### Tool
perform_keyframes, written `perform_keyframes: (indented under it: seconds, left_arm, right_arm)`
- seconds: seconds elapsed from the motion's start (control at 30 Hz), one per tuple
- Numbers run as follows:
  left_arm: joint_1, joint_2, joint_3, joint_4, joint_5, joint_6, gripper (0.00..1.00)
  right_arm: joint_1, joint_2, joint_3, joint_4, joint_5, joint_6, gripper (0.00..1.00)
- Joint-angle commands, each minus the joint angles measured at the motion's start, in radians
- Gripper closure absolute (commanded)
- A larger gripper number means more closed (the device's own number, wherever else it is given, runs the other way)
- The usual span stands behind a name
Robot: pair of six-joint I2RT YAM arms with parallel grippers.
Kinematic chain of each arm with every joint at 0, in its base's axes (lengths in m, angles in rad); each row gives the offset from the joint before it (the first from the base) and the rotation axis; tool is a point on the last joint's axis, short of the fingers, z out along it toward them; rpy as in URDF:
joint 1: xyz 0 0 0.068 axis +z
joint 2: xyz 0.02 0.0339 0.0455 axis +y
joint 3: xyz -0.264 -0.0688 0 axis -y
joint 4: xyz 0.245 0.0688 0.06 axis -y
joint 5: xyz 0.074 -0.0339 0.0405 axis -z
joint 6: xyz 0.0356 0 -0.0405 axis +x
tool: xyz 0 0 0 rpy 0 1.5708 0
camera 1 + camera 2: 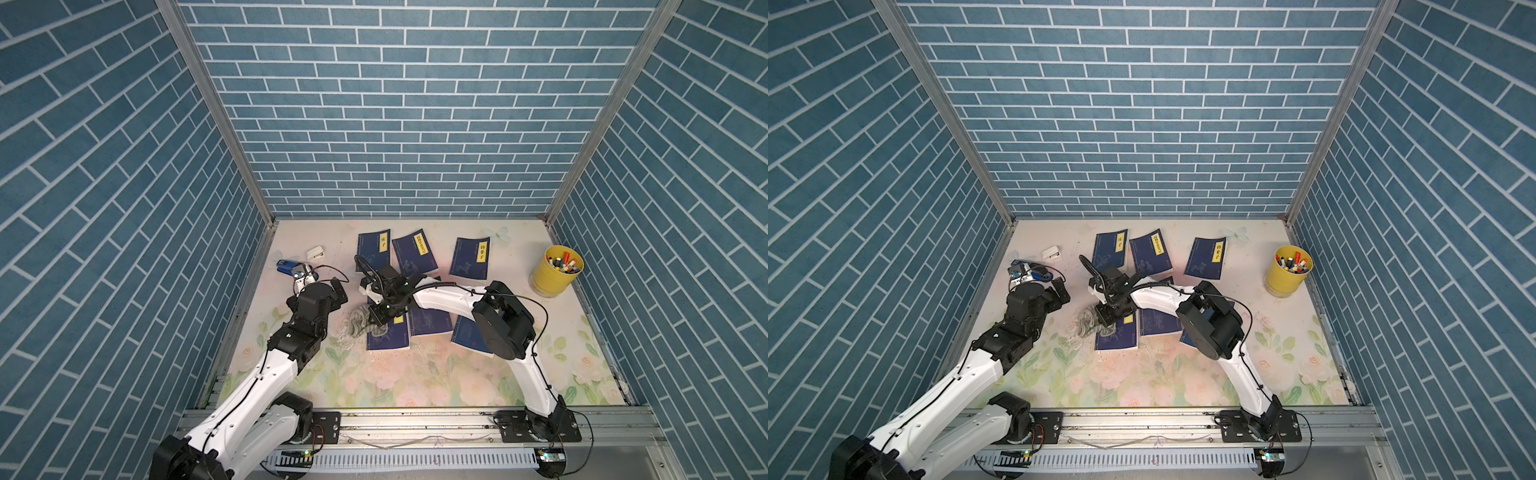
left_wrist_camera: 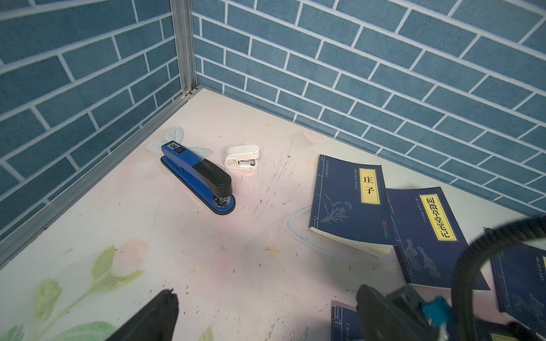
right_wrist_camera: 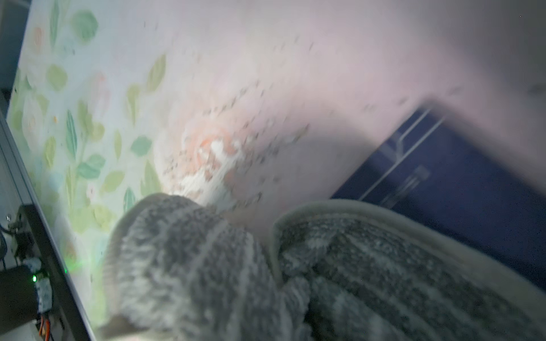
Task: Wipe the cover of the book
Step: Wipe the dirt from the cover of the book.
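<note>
Our right gripper (image 1: 377,318) is clamped tight on the grey cloth (image 1: 358,323), which overlaps the book (image 1: 388,341) near the middle of the counter (image 1: 415,376). Our left gripper (image 2: 266,292) gapes wide, empty.

On my feed I take the blue stapler (image 2: 197,177) as my marker. It lies flat on the floral tabletop (image 2: 206,265), close to the aluminium rail (image 2: 88,175) under the blue brick wall (image 2: 74,88), with its black-topped head turned away from the corner post (image 2: 183,44). Just beside it, not touching, sits a small white stapler (image 2: 241,156), on the side nearer the back wall. Well apart from the blue stapler, across the table by the opposite wall, I see from above a yellow cup (image 1: 550,286) standing upright, filled with markers (image 1: 563,264). Dark scuffs (image 2: 280,166) mark the tabletop just past the white stapler.
</note>
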Motion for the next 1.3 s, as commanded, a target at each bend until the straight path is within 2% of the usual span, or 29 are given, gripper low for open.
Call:
perform_keyframes:
  seconds: [0.0, 0.13, 0.27, 0.43, 0.67, 0.83, 1.13, 1.27]
  left_arm:
    - [0.008, -0.014, 0.010, -0.013, 0.000, 0.007, 0.00]
    - [0.009, -0.019, 0.006, -0.016, 0.001, 0.002, 0.00]
    - [0.008, -0.023, 0.006, -0.014, 0.001, 0.001, 0.01]
    - [0.008, -0.014, 0.011, -0.011, 0.006, 0.000, 0.00]
    - [0.009, -0.007, 0.021, -0.018, 0.013, 0.004, 0.00]
    - [0.010, -0.006, 0.018, -0.019, 0.007, 0.005, 0.00]
    - [0.012, -0.023, 0.020, -0.034, 0.004, 0.004, 0.00]
    - [0.012, -0.033, 0.023, -0.044, 0.004, 0.005, 0.00]
  right_arm:
    - [-0.046, 0.120, 0.063, -0.150, 0.058, -0.053, 1.00]
    - [-0.046, 0.161, 0.168, -0.227, 0.061, -0.078, 1.00]
    - [-0.038, 0.133, 0.129, -0.222, 0.060, -0.080, 1.00]
    - [0.015, 0.051, -0.017, -0.174, 0.061, -0.054, 1.00]
    - [0.130, -0.095, -0.280, -0.056, 0.067, 0.061, 1.00]
    - [0.150, -0.143, -0.379, -0.016, 0.057, 0.102, 1.00]
    - [0.132, -0.136, -0.348, -0.038, 0.078, 0.081, 1.00]
    - [0.057, -0.098, -0.293, -0.030, 0.080, 0.075, 1.00]
